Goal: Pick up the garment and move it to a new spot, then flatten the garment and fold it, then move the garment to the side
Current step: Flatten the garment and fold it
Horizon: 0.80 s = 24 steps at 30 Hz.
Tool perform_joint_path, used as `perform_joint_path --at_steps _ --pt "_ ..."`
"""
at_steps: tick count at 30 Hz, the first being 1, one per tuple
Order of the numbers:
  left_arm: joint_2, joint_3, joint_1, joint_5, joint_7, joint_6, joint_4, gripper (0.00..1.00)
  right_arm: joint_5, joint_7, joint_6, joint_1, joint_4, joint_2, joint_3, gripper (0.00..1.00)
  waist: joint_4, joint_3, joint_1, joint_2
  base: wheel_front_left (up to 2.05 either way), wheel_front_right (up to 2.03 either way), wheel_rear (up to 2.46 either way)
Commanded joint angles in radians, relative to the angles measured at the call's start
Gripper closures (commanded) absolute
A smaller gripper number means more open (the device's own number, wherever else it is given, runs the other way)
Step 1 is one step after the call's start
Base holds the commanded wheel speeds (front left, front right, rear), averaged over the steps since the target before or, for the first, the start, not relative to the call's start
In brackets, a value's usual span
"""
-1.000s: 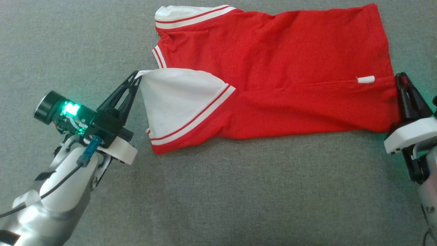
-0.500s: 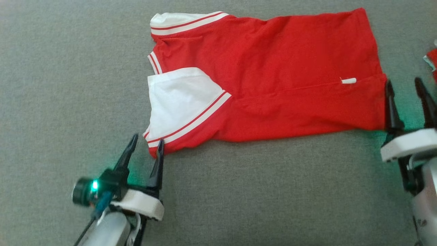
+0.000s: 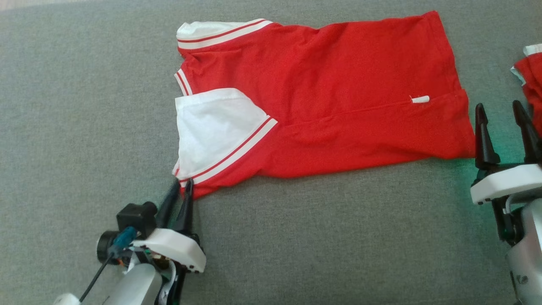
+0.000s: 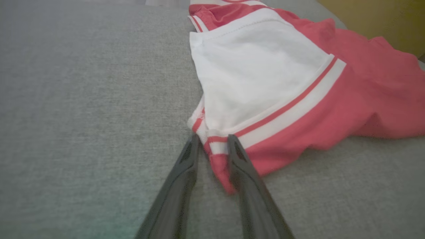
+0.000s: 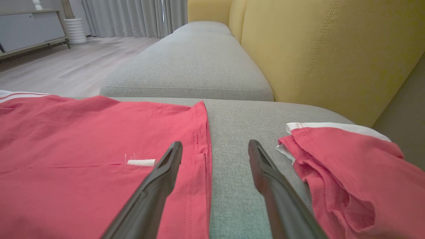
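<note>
Lying flat on the grey sofa seat cushion (image 3: 296, 237), the red T-shirt (image 3: 330, 84) stretches sideways across the head view, collar end toward the robot's left and hem toward its right. It is folded lengthwise, with a crease running along the body. A white sleeve (image 3: 211, 127) edged in red and white stripes is turned over the near left part, and a small white label (image 3: 420, 99) sticks out near the hem.

At the shirt's near left corner sits the left gripper (image 3: 182, 182). Its two dark fingers stand a little apart, one on each side of the red corner below the striped trim. In the left wrist view a strip of grey cushion shows between one finger and the cloth, so the jaws are not pressed together on it.

Beside the hem stands the right gripper (image 3: 497, 105), its jaws wide apart and holding nothing. In the right wrist view one finger lies over the stitched hem edge and the other over bare cushion.

Just beyond that gripper, on the robot's right, a second red garment (image 3: 529, 76) with white trim lies crumpled on the same seat, apart from the shirt. Behind it rises the yellow backrest (image 5: 332, 49). Farther off are another grey cushion (image 5: 196, 63), a pale wooden floor (image 5: 66, 69), grey curtains (image 5: 132, 16), a low cabinet (image 5: 30, 30) and a white ribbed pot (image 5: 75, 31).
</note>
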Motion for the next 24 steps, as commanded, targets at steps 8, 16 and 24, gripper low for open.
perform_joint_path --at_steps 8,16,24 --pt "0.050 0.007 0.004 -0.005 0.041 -0.024 -0.060 1.00 0.021 0.012 0.007 0.002 0.102 0.004 0.030 0.00 0.008 -0.018 0.0001 0.0000 0.00 0.00 0.00" --pt "0.104 0.009 -0.025 0.024 0.047 -0.019 -0.107 1.00 0.046 0.112 0.007 -0.048 0.236 0.012 0.063 0.80 0.023 -0.025 0.0001 0.0000 0.00 0.00 0.00" --pt "0.123 0.009 0.010 0.025 0.038 -0.003 -0.137 1.00 0.107 0.128 0.007 -0.032 0.246 -0.022 0.100 1.00 0.021 -0.055 0.0001 0.0000 0.00 0.00 0.00"
